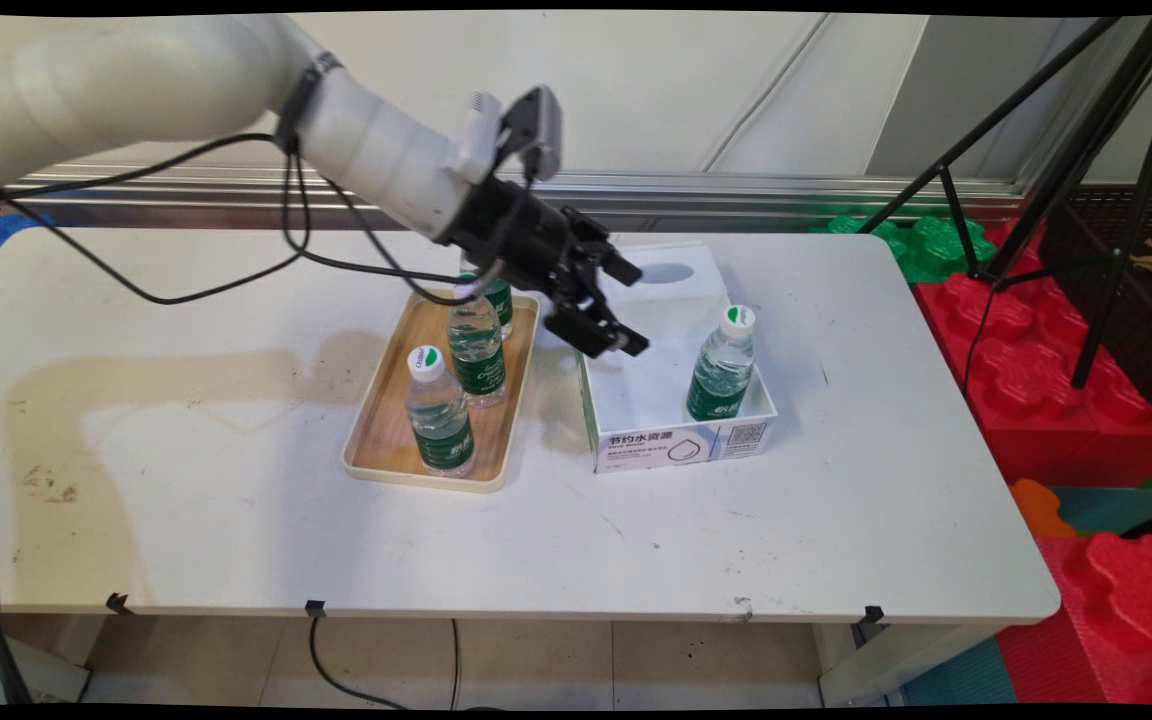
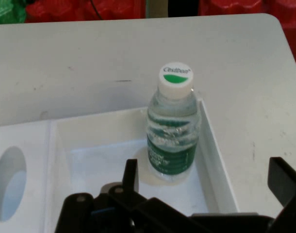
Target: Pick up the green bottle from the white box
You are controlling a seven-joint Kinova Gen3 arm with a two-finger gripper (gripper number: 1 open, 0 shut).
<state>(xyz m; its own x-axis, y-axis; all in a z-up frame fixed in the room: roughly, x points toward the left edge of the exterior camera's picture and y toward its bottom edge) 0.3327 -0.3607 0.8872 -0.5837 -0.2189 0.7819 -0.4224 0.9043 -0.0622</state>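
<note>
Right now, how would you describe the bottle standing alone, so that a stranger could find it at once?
Look at the white table and find the open white box right of the wooden tray. One water bottle stands upright inside the box at its right wall, near the open hand. The other bottles stand in the tray; this one is alone.

Rear tray bottle (image 1: 502, 300) mostly hidden behind gripper (image 1: 604, 312).

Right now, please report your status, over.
End effector open, empty, above white box. One bottle upright inside box. Three bottles on wooden tray beside it.
</note>
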